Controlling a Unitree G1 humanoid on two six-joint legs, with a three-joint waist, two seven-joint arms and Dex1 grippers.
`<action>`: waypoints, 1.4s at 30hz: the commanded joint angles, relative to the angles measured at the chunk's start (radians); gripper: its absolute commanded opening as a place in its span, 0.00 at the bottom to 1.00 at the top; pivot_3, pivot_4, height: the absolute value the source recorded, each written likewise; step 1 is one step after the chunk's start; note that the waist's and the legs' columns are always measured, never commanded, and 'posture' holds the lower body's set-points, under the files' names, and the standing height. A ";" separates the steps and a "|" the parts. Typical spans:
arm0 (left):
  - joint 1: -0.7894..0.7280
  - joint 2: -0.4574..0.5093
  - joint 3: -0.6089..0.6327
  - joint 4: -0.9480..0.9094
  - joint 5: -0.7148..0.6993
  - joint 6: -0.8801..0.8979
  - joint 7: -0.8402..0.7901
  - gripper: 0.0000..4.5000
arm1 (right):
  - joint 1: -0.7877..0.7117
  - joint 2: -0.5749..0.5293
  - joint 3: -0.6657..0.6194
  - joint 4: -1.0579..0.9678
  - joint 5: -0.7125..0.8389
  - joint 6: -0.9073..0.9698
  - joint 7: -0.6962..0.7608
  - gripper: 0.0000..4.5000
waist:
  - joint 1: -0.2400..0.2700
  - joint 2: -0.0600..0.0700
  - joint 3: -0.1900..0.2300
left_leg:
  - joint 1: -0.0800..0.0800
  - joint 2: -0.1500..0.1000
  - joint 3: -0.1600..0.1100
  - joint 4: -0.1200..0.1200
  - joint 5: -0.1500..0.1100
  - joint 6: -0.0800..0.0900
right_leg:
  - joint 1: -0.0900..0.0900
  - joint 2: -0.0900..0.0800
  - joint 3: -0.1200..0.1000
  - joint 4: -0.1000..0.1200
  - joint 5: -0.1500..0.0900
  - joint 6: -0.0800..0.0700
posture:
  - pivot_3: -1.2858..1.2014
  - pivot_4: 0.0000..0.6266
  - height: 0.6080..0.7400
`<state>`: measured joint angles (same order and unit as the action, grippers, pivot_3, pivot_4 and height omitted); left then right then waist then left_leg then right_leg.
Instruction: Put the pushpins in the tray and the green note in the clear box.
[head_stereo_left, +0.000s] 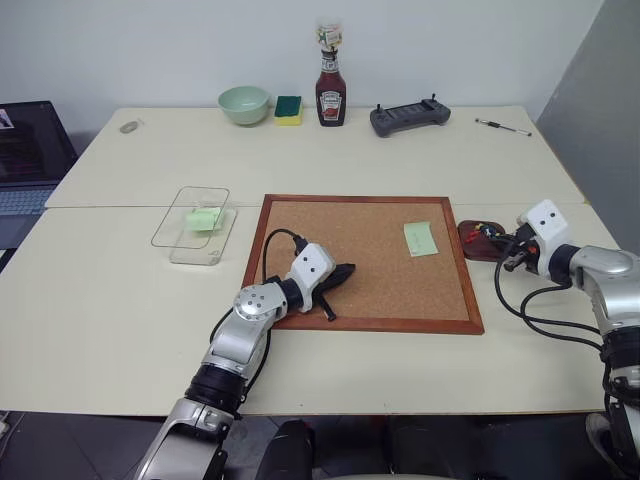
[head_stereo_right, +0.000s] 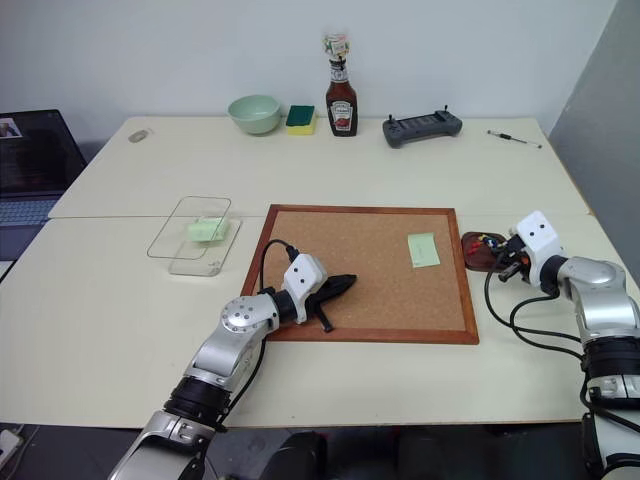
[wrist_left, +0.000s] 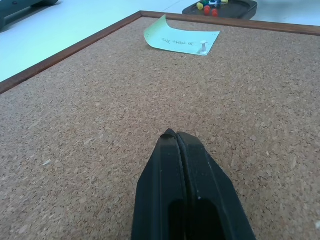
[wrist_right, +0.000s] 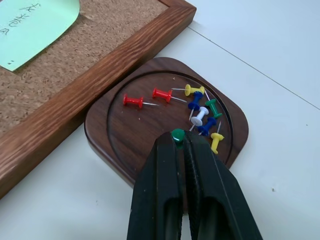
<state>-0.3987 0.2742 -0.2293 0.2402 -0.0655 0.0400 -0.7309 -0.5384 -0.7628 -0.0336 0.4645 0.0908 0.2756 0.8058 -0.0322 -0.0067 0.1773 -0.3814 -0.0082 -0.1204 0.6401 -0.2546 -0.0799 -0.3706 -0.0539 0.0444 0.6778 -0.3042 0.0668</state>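
Observation:
On the cork board (head_stereo_left: 360, 265) lies the green note (head_stereo_left: 421, 238), with a white pushpin (wrist_left: 203, 47) stuck in it. The dark brown tray (head_stereo_left: 470, 236) sits just past the board's right edge and holds several pushpins (wrist_right: 200, 107) in red, yellow, blue, green and white. My right gripper (wrist_right: 178, 141) hovers over the tray's near rim (wrist_right: 100, 142), shut on a green pushpin (wrist_right: 178, 134) at its tips. Low over the board's front left part, my left gripper (wrist_left: 176, 137) is shut and empty, pointing toward the note. The clear box (head_stereo_left: 176, 232) stands left of the board with a folded pale green piece (head_stereo_left: 203, 218) inside.
Along the table's far edge stand a mint-green bowl (head_stereo_left: 244, 103), a sponge (head_stereo_left: 288, 110), a ketchup bottle (head_stereo_left: 331, 88), a dark controller (head_stereo_left: 409, 118) and a pen (head_stereo_left: 503, 126). A laptop (head_stereo_left: 30, 150) sits at the far left.

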 joint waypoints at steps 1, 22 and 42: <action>0.037 -0.004 -0.037 0.035 0.031 0.027 -0.002 0.00 | -0.049 0.002 -0.002 0.031 -0.016 -0.024 -0.009 0.00 | 0.000 0.000 0.000 | 0.000 0.000 0.000 0.000 0.000 0.000 | 0.000 0.000 0.000 0.000 0.000 0.000 | 0.52 0.24 1.00; 0.039 0.001 -0.035 0.036 0.043 0.019 -0.006 0.00 | -0.024 -0.012 -0.056 -0.085 0.088 0.086 0.055 0.89 | 0.000 0.000 0.000 | 0.000 0.000 0.000 0.000 0.000 0.000 | 0.000 0.000 0.000 0.000 0.000 0.000 | 0.52 0.24 1.00; 0.035 -0.005 -0.030 0.039 0.046 0.019 -0.001 0.00 | 0.019 0.194 0.084 -0.290 0.154 0.174 0.074 0.89 | 0.000 0.001 -0.001 | 0.000 0.000 -0.001 0.000 0.000 0.000 | 0.001 0.000 -0.001 0.000 0.000 0.000 | 0.52 0.24 1.00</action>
<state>-0.3967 0.2706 -0.2289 0.2408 -0.0432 0.0365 -0.7293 -0.4867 -0.5736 0.0507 0.1672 0.2557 0.4865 0.8818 -0.0322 -0.0053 0.1765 -0.3812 -0.0082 -0.1216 0.6401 -0.2546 -0.0799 -0.3701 -0.0538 0.0436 0.6774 -0.3042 0.0669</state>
